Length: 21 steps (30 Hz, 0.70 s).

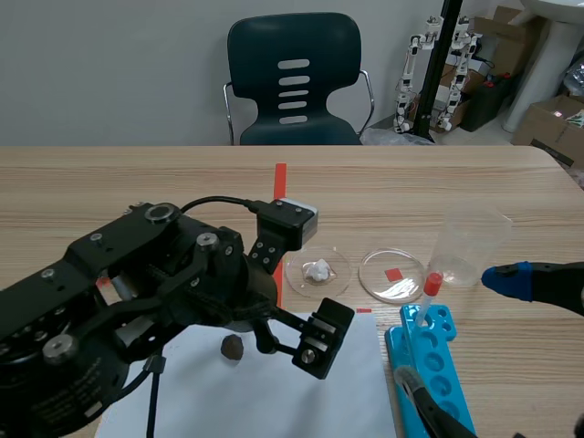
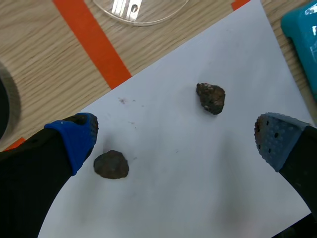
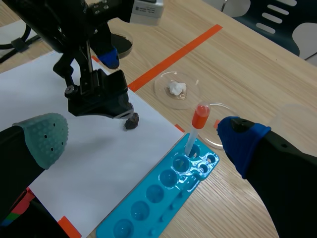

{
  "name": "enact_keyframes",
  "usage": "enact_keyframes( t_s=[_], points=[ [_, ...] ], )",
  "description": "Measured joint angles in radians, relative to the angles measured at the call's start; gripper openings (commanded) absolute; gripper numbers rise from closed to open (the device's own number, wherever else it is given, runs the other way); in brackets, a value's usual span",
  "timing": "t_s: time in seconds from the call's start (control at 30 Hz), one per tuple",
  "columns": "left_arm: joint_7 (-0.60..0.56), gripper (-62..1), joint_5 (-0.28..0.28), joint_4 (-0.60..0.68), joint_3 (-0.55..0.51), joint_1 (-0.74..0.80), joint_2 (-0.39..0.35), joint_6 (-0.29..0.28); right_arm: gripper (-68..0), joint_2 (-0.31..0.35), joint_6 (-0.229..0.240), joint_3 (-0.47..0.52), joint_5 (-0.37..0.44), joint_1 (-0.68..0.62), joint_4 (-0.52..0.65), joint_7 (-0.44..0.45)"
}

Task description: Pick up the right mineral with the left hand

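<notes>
Two dark minerals lie on a white sheet of paper (image 2: 208, 168). In the left wrist view the right mineral (image 2: 211, 97) sits ahead of my left gripper (image 2: 176, 139), nearer its right finger. The left mineral (image 2: 111, 164) lies just inside the blue left pad (image 2: 74, 136). The left gripper is open and hovers above the paper, holding nothing. The scene view shows only the left mineral (image 1: 233, 348); the left gripper (image 1: 274, 338) hides the other. One mineral (image 3: 132, 121) shows beside that gripper in the right wrist view. My right gripper (image 3: 143, 139) is open and empty over the rack.
A blue tube rack (image 1: 436, 370) holding a red-capped tube (image 1: 431, 287) lies right of the paper. Beyond it are a petri dish (image 1: 339, 260) with a white lump, a second dish (image 1: 392, 276) and a clear plastic cup (image 1: 470, 246). A chair stands past the table.
</notes>
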Motion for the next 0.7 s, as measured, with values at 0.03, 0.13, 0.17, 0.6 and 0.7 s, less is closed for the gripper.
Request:
enact_keyframes(
  t_s=[0.03, 0.13, 0.17, 0.6, 0.7],
  points=[
    [0.000, 1.4, 0.011, -0.017, 0.005, -0.005, 0.013, 0.000, -3.7, 0.000, 0.000, 0.000, 0.000, 0.000, 0.000, 0.000],
    [0.004, 1.4, 0.024, -0.065, 0.011, -0.019, 0.046, 0.009, -3.7, 0.000, 0.000, 0.000, 0.000, 0.000, 0.000, 0.000],
    [0.006, 1.4, 0.024, -0.080, 0.011, -0.022, 0.055, 0.010, -3.7, 0.000, 0.000, 0.000, 0.000, 0.000, 0.000, 0.000],
    [0.041, 1.4, 0.024, -0.237, 0.012, -0.087, 0.163, 0.035, -3.7, 0.000, 0.000, 0.000, 0.000, 0.000, 0.000, 0.000],
    [0.042, 1.4, 0.034, -0.247, 0.013, -0.088, 0.173, 0.039, -3.7, 0.000, 0.000, 0.000, 0.000, 0.000, 0.000, 0.000]
  ],
)
